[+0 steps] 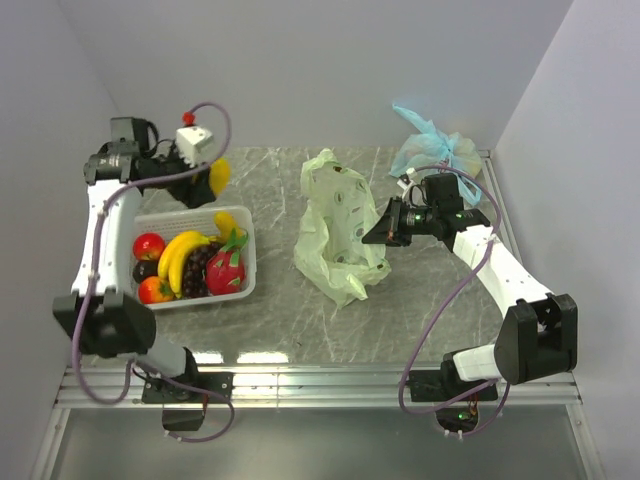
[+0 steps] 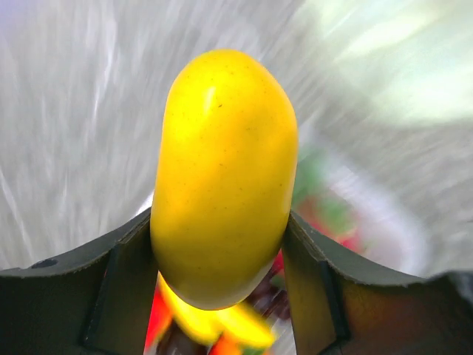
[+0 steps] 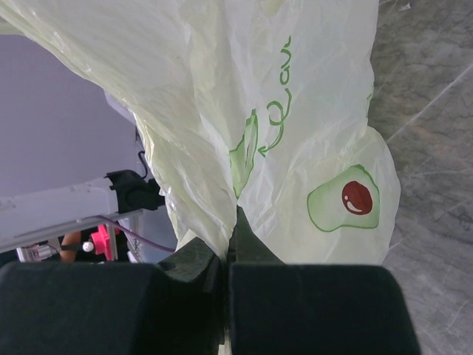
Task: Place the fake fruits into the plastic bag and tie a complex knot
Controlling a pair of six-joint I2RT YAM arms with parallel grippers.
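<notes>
Half-open left gripper (image 2: 218,255) clamps a slick yellow fruit (image 2: 222,170) that may slip; closed right gripper (image 3: 228,238) pinches the limp bag (image 3: 318,89) at the table's (image 1: 270,315) centre.

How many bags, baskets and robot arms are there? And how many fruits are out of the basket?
Bags: 2 (pale green bag, blue bag)
Baskets: 1 (white basket)
Robot arms: 2 (left arm, right arm)
Fruits out of the basket: 1 (yellow fruit, held in the left gripper)
Total: 6
</notes>
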